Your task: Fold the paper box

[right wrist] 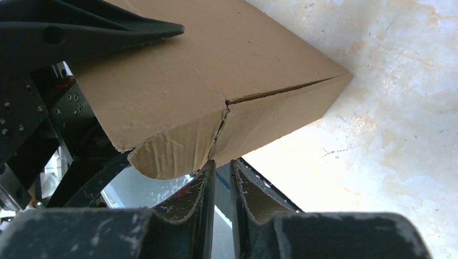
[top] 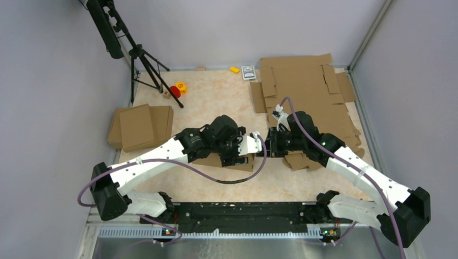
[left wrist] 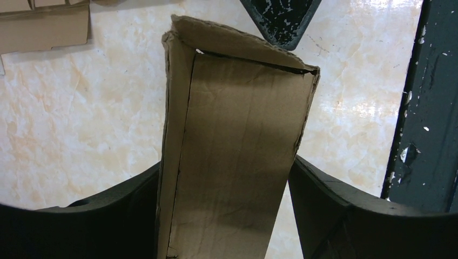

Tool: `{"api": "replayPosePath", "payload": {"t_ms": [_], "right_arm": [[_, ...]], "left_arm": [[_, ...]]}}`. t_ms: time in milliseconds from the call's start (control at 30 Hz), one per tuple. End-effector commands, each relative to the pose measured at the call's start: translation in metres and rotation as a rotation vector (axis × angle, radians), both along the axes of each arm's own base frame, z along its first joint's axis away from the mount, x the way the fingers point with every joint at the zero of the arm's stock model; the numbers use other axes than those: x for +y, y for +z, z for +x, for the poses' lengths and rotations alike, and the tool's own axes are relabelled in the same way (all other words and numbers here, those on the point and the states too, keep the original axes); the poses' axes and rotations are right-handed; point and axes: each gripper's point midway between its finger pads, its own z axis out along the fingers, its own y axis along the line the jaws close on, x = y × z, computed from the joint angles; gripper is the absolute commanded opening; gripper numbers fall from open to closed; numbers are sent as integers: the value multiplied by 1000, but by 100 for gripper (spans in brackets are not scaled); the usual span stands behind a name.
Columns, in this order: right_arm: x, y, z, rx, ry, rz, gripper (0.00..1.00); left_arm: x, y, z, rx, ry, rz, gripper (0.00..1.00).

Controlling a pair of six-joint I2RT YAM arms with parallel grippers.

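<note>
The pale marbled surface [top: 216, 97] carries flat slotted cardboard sheets [top: 302, 86] at far right. At its middle, between the arms, the paper box [left wrist: 237, 151] is a brown corrugated carton, creased, one corner crushed. The left pincer [left wrist: 226, 164], spread wide, clamps its side walls. The right pincer [right wrist: 222, 162] is nearly pressed together at that corner; whether it pinches cardboard I cannot tell.

White arms [top: 156, 156], black joints [top: 105, 191], purple cables [top: 227, 181]
</note>
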Motion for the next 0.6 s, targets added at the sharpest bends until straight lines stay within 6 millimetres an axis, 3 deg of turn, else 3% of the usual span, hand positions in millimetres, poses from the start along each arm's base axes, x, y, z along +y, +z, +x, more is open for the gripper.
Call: {"api": "replayPosePath", "payload": {"t_ms": [0, 167, 367, 567], "right_arm": [[11, 34, 4, -90, 25, 83, 17], [19, 53, 3, -112, 24, 188, 19], [13, 54, 9, -122, -36, 181, 22], [12, 62, 9, -134, -53, 224, 47]], "left_arm": [[-8, 1, 0, 11, -8, -15, 75], [-9, 1, -1, 15, -9, -15, 75], [-10, 1, -1, 18, -12, -17, 75], [-10, 1, -1, 19, -13, -15, 75]]}}
